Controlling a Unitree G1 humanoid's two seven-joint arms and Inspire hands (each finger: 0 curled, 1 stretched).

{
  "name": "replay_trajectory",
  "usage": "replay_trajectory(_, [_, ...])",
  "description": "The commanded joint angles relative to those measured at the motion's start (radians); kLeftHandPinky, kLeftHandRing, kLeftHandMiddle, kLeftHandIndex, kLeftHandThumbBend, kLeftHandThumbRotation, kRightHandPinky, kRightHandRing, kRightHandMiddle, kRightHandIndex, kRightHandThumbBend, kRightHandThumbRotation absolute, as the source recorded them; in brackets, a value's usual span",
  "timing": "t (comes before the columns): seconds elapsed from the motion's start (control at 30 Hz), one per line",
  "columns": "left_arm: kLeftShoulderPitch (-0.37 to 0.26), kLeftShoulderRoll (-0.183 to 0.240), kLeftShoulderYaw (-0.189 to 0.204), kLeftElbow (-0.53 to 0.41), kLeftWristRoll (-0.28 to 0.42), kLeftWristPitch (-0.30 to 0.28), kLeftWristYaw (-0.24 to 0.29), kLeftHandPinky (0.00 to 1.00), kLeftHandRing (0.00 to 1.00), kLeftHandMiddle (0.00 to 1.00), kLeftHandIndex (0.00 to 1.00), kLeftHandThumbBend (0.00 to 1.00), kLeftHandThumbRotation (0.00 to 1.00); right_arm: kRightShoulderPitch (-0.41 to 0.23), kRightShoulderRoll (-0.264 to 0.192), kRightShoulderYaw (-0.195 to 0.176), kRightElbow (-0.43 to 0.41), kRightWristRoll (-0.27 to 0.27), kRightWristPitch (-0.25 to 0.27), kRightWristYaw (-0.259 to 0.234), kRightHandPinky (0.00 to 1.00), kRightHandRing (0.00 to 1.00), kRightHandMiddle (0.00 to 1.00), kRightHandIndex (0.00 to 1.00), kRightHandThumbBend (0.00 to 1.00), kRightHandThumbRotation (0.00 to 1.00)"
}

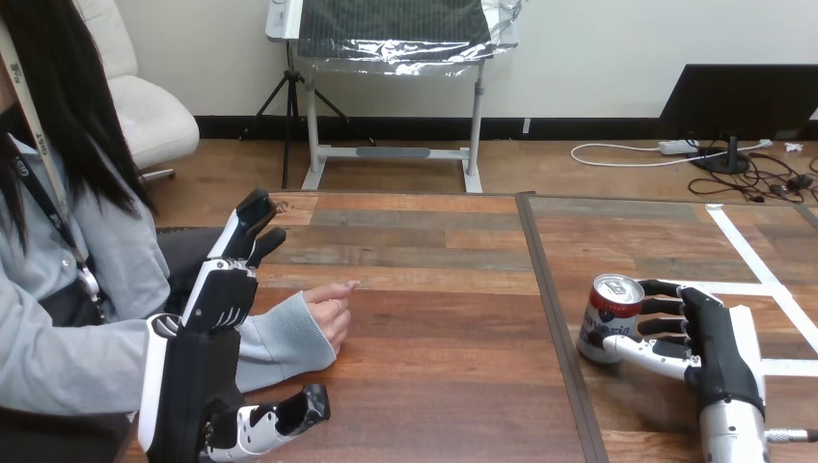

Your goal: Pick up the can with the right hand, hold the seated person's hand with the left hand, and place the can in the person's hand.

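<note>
The robot's right hand (pixel 712 342) was clamped on the can (pixel 610 311) at about 4 o'clock in the head view. Its fingers (pixel 664 308) were curled round the can's far side and its thumb lay along the near side. The can stood upright. It sat low over the wooden table (pixel 434 386), and its base appeared to rest there, though the wrapped hand made that hard to confirm.

At about 8 o'clock, the left hand (pixel 220 294) was raised with its fingers straight and its thumb held wide below them, gripping nothing. It stood in front of the person's grey sleeve (pixel 282 342), with no finger curled round the wrist.

The person's hand (pixel 330 309) rested on the table just to the 3 o'clock side of the left hand. It was loosely closed, with one finger pointing toward 2 o'clock. The can was well apart from it, across the table's centre seam at its 3 o'clock.

By the look of it, the first step was at most half done: the can was grasped but not clearly lifted. Still ahead were taking hold of the person's hand, carrying the can across toward 9 o'clock, and setting it in a palm that was not yet turned up to receive it.
</note>
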State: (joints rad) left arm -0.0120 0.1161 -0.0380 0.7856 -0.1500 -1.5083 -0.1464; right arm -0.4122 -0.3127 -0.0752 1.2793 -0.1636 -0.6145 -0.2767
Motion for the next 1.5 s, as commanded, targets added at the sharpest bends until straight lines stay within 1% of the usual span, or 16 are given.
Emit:
replay_trajectory(0.0, [-0.054, -0.001, 0.007, -0.036, 0.005, -0.005, -0.004, 0.86, 0.92, 0.94, 0.89, 1.00, 0.64, -0.043, -0.013, 0.008, -0.022, -0.009, 0.021, -0.002, 0.42, 0.50, 0.60, 0.61, 0.85, 0.00])
replay_trajectory(0.1, [-0.055, 0.000, 0.005, -0.033, 0.003, -0.009, -0.005, 0.86, 0.92, 0.94, 0.89, 1.00, 0.64, -0.046, -0.015, 0.006, -0.023, -0.007, 0.027, 0.003, 0.43, 0.51, 0.60, 0.61, 0.84, 0.00])
replay_trajectory(0.2, [-0.056, 0.005, -0.006, -0.029, -0.008, -0.012, -0.008, 0.86, 0.92, 0.94, 0.89, 1.00, 0.63, -0.052, -0.019, 0.007, -0.022, -0.008, 0.048, 0.004, 0.45, 0.53, 0.60, 0.61, 0.84, 0.00])
replay_trajectory(0.3, [-0.058, 0.006, -0.005, -0.023, -0.008, -0.017, -0.011, 0.86, 0.92, 0.94, 0.89, 1.00, 0.63, -0.058, -0.019, 0.003, -0.024, -0.002, 0.064, 0.011, 0.48, 0.55, 0.61, 0.62, 0.84, 0.00])
replay_trajectory(0.4, [-0.055, 0.007, -0.017, -0.027, -0.021, -0.010, -0.013, 0.86, 0.92, 0.94, 0.89, 1.00, 0.63, -0.063, -0.019, -0.002, -0.024, 0.004, 0.073, 0.016, 0.48, 0.55, 0.60, 0.62, 0.84, 0.00])
replay_trajectory(0.53, [-0.051, -0.001, -0.002, -0.031, -0.008, -0.006, -0.012, 0.86, 0.92, 0.94, 0.89, 1.00, 0.63, -0.069, -0.023, 0.003, -0.026, -0.004, 0.087, 0.005, 0.48, 0.55, 0.60, 0.61, 0.84, 0.00])
replay_trajectory(0.77, [-0.047, -0.003, 0.003, -0.035, -0.003, -0.001, -0.014, 0.86, 0.92, 0.94, 0.89, 1.00, 0.65, -0.077, -0.023, -0.002, -0.029, 0.001, 0.100, 0.004, 0.46, 0.52, 0.56, 0.59, 0.82, 0.00])
replay_trajectory(0.83, [-0.047, -0.002, 0.000, -0.036, -0.006, -0.002, -0.014, 0.86, 0.93, 0.94, 0.89, 1.00, 0.66, -0.078, -0.023, -0.004, -0.029, 0.002, 0.100, 0.001, 0.46, 0.51, 0.56, 0.59, 0.82, 0.00])
replay_trajectory(0.9, [-0.048, -0.001, -0.004, -0.034, -0.010, -0.005, -0.015, 0.86, 0.93, 0.94, 0.89, 1.00, 0.65, -0.079, -0.023, -0.005, -0.029, 0.003, 0.099, -0.001, 0.43, 0.48, 0.54, 0.58, 0.81, 0.00])
replay_trajectory(1.03, [-0.048, -0.005, 0.002, -0.036, -0.005, -0.005, -0.013, 0.86, 0.93, 0.93, 0.89, 1.00, 0.65, -0.082, -0.023, -0.005, -0.030, 0.003, 0.103, -0.007, 0.41, 0.47, 0.54, 0.58, 0.80, 0.00])
replay_trajectory(1.13, [-0.049, -0.003, 0.002, -0.036, -0.005, -0.004, -0.013, 0.86, 0.93, 0.93, 0.89, 1.00, 0.65, -0.085, -0.022, -0.007, -0.031, 0.005, 0.112, -0.012, 0.43, 0.49, 0.55, 0.59, 0.81, 0.00])
replay_trajectory(1.17, [-0.049, -0.003, 0.003, -0.035, -0.004, -0.005, -0.014, 0.86, 0.93, 0.93, 0.89, 1.00, 0.65, -0.086, -0.021, -0.009, -0.031, 0.007, 0.117, -0.013, 0.45, 0.51, 0.56, 0.61, 0.83, 0.00])
replay_trajectory(1.3, [-0.053, -0.003, 0.009, -0.028, 0.002, -0.008, -0.014, 0.87, 0.93, 0.93, 0.89, 1.00, 0.66, -0.090, -0.021, -0.009, -0.033, 0.009, 0.127, -0.010, 0.48, 0.54, 0.59, 0.64, 0.87, 0.00])
replay_trajectory(1.4, [-0.050, 0.000, -0.004, -0.032, -0.012, -0.001, -0.015, 0.87, 0.93, 0.94, 0.89, 1.00, 0.66, -0.090, -0.022, -0.009, -0.035, 0.010, 0.125, -0.005, 0.50, 0.57, 0.62, 0.66, 0.89, 0.00])
replay_trajectory(1.47, [-0.052, -0.002, -0.003, -0.030, -0.014, -0.002, -0.014, 0.87, 0.93, 0.94, 0.88, 1.00, 0.65, -0.091, -0.022, -0.011, -0.036, 0.014, 0.126, 0.004, 0.52, 0.60, 0.64, 0.68, 0.91, 0.00])
